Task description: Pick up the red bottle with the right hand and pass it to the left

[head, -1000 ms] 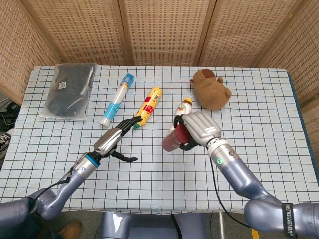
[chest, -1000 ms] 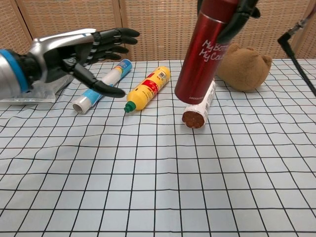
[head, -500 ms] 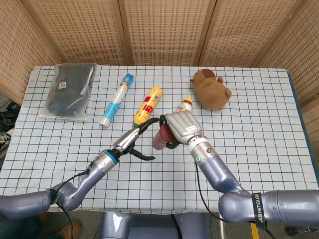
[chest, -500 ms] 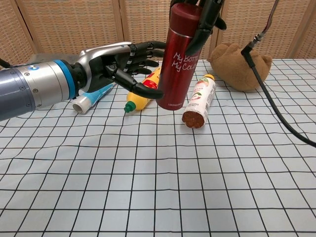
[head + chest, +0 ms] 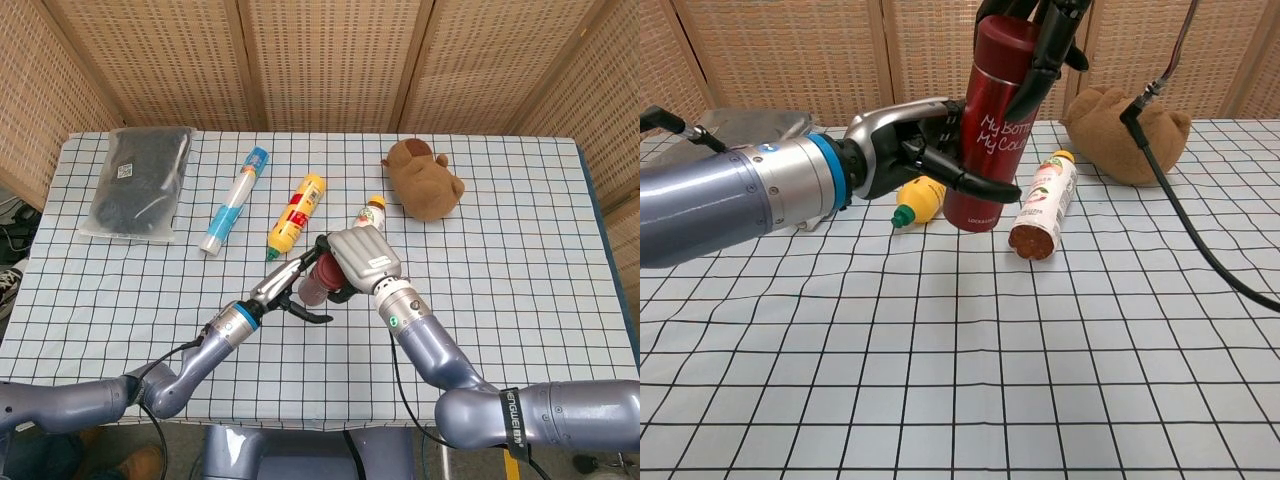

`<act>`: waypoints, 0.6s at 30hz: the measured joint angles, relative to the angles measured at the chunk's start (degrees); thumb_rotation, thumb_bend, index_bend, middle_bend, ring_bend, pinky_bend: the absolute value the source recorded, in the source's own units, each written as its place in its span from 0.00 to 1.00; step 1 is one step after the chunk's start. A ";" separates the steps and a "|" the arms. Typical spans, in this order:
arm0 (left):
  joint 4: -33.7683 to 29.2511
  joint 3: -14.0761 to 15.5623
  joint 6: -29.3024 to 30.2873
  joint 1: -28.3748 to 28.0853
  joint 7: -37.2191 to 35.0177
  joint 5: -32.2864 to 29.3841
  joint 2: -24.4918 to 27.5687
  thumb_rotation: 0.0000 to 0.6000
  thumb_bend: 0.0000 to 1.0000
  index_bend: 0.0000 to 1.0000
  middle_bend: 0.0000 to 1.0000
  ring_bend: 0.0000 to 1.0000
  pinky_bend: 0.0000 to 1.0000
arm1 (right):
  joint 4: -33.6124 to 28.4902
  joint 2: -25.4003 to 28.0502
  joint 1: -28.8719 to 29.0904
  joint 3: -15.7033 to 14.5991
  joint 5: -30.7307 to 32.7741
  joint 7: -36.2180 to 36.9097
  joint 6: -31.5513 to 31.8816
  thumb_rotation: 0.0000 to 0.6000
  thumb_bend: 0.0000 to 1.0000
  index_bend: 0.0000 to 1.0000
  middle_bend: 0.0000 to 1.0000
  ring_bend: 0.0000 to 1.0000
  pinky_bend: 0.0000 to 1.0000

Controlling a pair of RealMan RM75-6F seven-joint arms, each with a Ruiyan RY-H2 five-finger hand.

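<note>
The red bottle (image 5: 989,134) with white lettering is upright above the table, and my right hand (image 5: 1044,32) grips it at the top. In the head view the red bottle (image 5: 313,284) shows just left of my right hand (image 5: 362,260). My left hand (image 5: 908,146) has come in from the left and cups the bottle's lower half. Its thumb (image 5: 981,182) lies straight across the front, and its other fingers pass behind, hidden. My left hand (image 5: 291,286) still looks spread in the head view, with no closed grip showing.
On the checked table (image 5: 520,300) lie a yellow bottle (image 5: 297,212), a blue-and-white tube (image 5: 233,200), a small orange-capped bottle (image 5: 1043,205), a brown plush toy (image 5: 425,180) and a black bag (image 5: 140,182). A black cable (image 5: 1180,220) hangs from my right arm.
My left hand moved right and now has the bottle between thumb and fingers. My right hand brought the bottle left and a little lower, to meet it.
</note>
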 measured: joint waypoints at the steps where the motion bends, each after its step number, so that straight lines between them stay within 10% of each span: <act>1: 0.24 -0.09 0.04 -0.12 -0.07 -0.09 -0.34 1.00 0.00 0.21 0.17 0.19 0.19 | -0.03 0.10 -0.03 0.00 -0.03 0.06 -0.03 1.00 0.61 0.64 0.62 0.65 0.71; 6: 1.29 -0.25 0.79 -0.56 1.17 -0.63 -1.67 1.00 0.21 0.58 0.49 0.43 0.39 | -0.20 0.93 -0.41 -0.05 -0.29 0.56 -0.35 1.00 0.61 0.64 0.62 0.65 0.71; 13: 1.61 -0.38 0.98 -0.93 2.66 -1.98 -2.45 1.00 0.30 0.67 0.55 0.47 0.42 | -0.28 1.75 -0.98 -0.35 -0.73 1.28 -1.14 1.00 0.58 0.61 0.59 0.64 0.69; 18: 1.94 -0.46 1.05 -1.09 3.49 -2.59 -2.88 1.00 0.30 0.68 0.55 0.47 0.42 | -0.78 2.73 -1.57 -0.08 -0.49 3.12 -4.05 1.00 0.00 0.00 0.02 0.07 0.12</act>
